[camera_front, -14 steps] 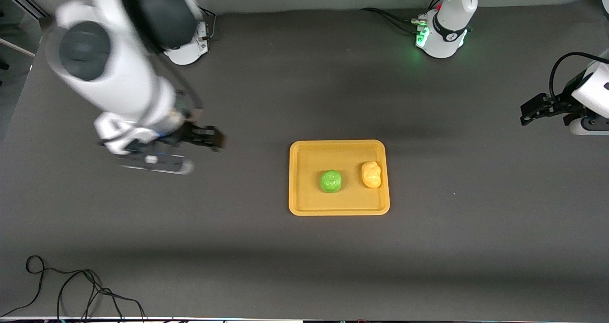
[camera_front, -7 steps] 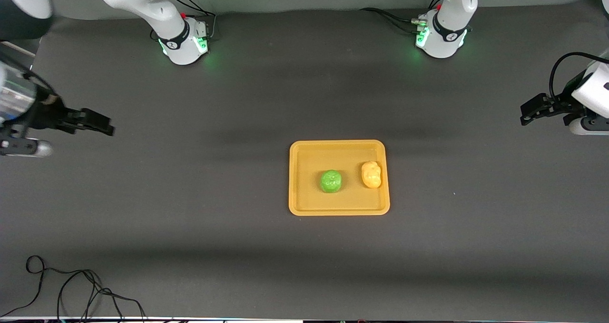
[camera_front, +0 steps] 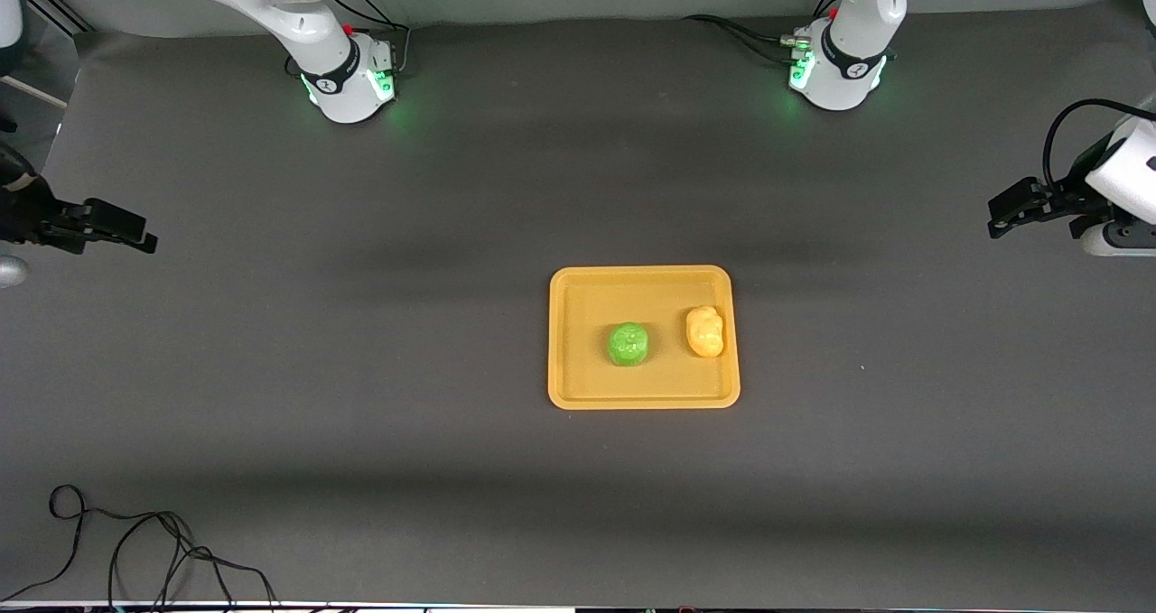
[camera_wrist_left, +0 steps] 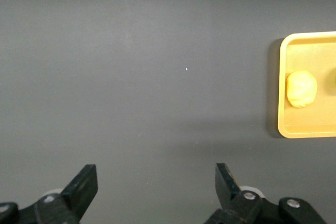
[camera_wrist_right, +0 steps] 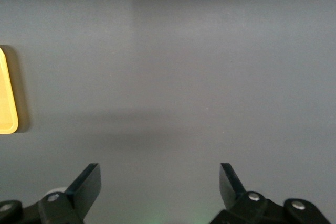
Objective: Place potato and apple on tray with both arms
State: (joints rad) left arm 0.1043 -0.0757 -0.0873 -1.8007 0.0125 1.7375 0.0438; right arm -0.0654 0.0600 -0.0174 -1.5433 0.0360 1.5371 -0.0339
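The orange-yellow tray lies in the middle of the table. The green apple sits on it near its centre. The yellow potato sits on it beside the apple, toward the left arm's end; it also shows in the left wrist view on the tray. My left gripper is open and empty, over the table at the left arm's end. My right gripper is open and empty, over the table at the right arm's end. The right wrist view shows only the tray's edge.
A black cable lies coiled on the table in the corner nearest the front camera at the right arm's end. The two arm bases stand lit green along the table's back edge.
My right arm has swung away from the tray, out to the right arm's end of the table. The left arm, apple and potato have not moved.
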